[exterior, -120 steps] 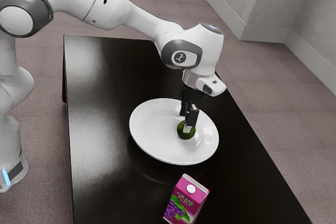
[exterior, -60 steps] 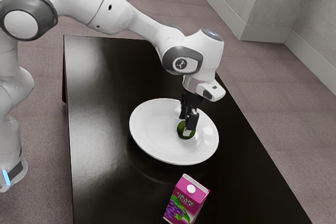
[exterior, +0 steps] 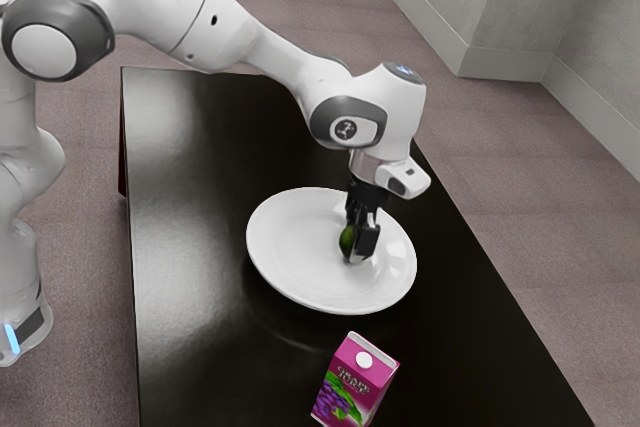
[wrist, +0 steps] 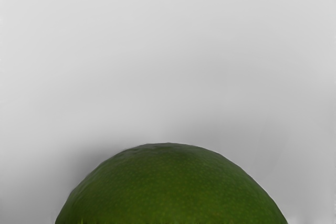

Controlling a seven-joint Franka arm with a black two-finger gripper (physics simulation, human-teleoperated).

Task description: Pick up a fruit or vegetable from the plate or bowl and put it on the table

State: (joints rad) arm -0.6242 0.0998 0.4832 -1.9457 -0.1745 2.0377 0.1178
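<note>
My gripper (exterior: 359, 232) is low over the white plate (exterior: 290, 257), its fingers apart and down around a round green fruit (exterior: 346, 240). The near finger covers the fruit's side toward the exterior view's right; whether both fingers touch it cannot be seen. The fruit rests on the plate, off the plate's centre. In the wrist view the green fruit (wrist: 170, 187) sits large and close under my hand, with the pale plate (wrist: 168, 51) around it.
The plate stands on a dark, glossy table (exterior: 210, 297). A pink grape juice carton (exterior: 356, 381) stands near the plate, toward the exterior view's lower edge. Grey walls rise beyond the table.
My hand has moved down, bringing the fingers lower beside the green fruit, and the near finger now hides more of it. The plate and carton have stayed in place.
</note>
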